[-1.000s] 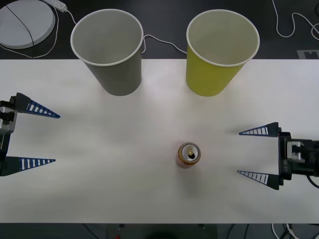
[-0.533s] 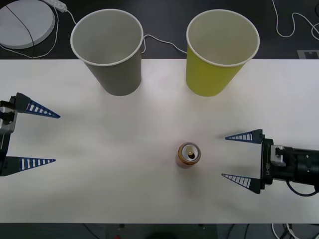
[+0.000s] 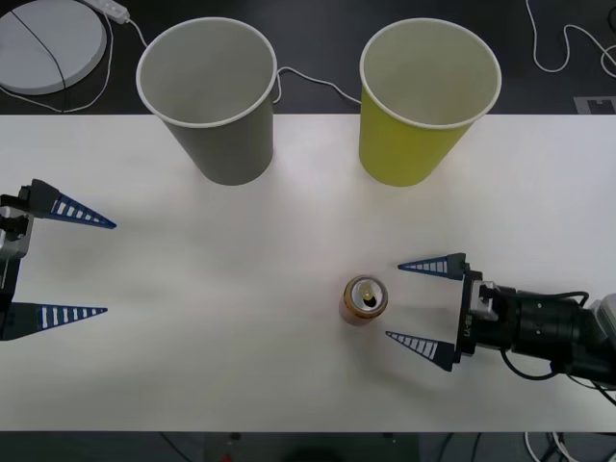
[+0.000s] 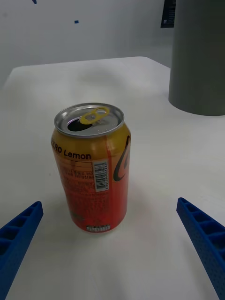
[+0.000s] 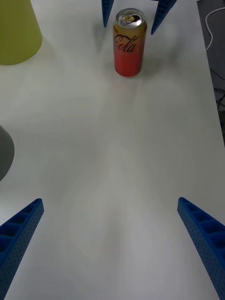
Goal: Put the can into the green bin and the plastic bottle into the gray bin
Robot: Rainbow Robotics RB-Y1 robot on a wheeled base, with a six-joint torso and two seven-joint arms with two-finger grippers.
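Right tool (image 3: 393,300) gapes wide just beside the upright can (image 3: 365,299), empty; left tool (image 3: 108,269) open, empty, well apart from the can.

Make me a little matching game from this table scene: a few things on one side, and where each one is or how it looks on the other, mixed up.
Things:
1. can
2. green bin
3. gray bin
4. right hand
5. left hand

Descriptions:
A. open, parked at the table's left edge
B. upright at the back, on the robot's left side
C. open, fingers just right of the can, not touching it
D. upright near the table's middle, tab opening on top
E. upright at the back, on the robot's right side

Pairs: 1-D, 2-E, 3-B, 4-C, 5-A
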